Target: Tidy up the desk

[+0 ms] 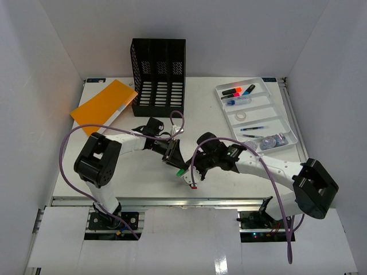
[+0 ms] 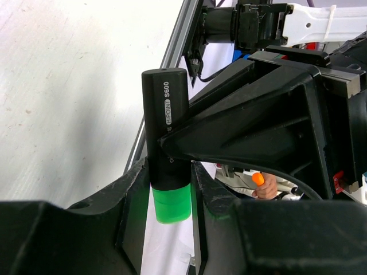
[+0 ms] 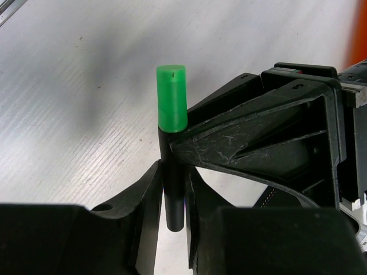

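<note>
We see the counter (image 1: 149, 186) as a wide white top filling the floor of the white-walled booth, with a metal rail along its near edge where our two arms are bolted. Both arms reach inward and meet over its front middle.

Our left hand (image 2: 170, 172) is closed on a marker (image 2: 166, 114). Its two fingers press the sides of the marker where the black barrel meets the green cap, and the cap sticks out toward the wrist. The barrel reads "S600".

Our right hand (image 3: 174, 177) is closed on the same marker from the other side. Its fingers pinch the plain black end of the barrel, and from that wrist the green cap stands out beyond the fingertips. One finger of each hand crosses the barrel just beside the other hand's grip, so the two hands touch or nearly touch there. From above only the green cap shows between them. We cannot tell whether the marker touches the counter.

At the back a black mesh file rack (image 1: 159, 77) stands upright. An orange folder (image 1: 103, 106) lies flat to its left, near the back left corner. To the right lies a white tray (image 1: 269, 109) set at an angle. Its compartments hold highlighters (image 1: 238, 91), a tape roll (image 1: 241, 115), a pen (image 1: 252, 129) and some small clear items too small to name.
</note>
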`<state>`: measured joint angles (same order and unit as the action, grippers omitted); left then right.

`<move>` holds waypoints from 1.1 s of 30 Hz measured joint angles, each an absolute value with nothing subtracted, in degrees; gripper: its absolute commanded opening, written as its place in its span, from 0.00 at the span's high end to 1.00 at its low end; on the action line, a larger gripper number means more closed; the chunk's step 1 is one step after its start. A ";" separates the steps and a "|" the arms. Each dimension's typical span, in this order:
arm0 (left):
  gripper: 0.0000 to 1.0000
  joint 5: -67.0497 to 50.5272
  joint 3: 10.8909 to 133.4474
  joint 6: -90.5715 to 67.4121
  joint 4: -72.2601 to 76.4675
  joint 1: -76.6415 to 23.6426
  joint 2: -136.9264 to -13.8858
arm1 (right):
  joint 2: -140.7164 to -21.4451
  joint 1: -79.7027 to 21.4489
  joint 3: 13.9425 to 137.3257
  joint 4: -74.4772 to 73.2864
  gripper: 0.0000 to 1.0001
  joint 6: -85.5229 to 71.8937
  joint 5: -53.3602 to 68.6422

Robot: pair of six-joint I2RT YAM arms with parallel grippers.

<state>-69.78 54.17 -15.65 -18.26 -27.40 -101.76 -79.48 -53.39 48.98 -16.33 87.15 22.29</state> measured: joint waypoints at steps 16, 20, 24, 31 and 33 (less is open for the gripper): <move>0.24 -59.38 56.33 -14.33 -22.47 -22.13 -87.88 | -75.37 -50.00 46.93 -15.99 0.92 85.30 22.43; 0.23 -49.06 56.12 -13.81 -23.80 -18.15 -80.08 | -73.88 -41.16 46.17 -15.26 0.92 81.05 26.66; 0.18 -37.10 52.34 -14.30 -22.55 -16.02 -70.77 | -74.79 -29.64 46.94 -10.86 0.92 70.85 29.76; 0.18 -24.23 42.79 -14.01 -21.51 -15.28 -60.55 | -89.54 -17.23 61.35 1.22 0.92 41.27 29.67; 0.18 -22.25 41.92 -13.91 -21.75 -15.17 -60.19 | -94.72 -14.07 66.84 4.81 0.92 30.60 27.72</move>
<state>-22.25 41.92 -13.91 -21.75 -15.17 -60.19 -94.72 -14.07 66.84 4.81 30.60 27.72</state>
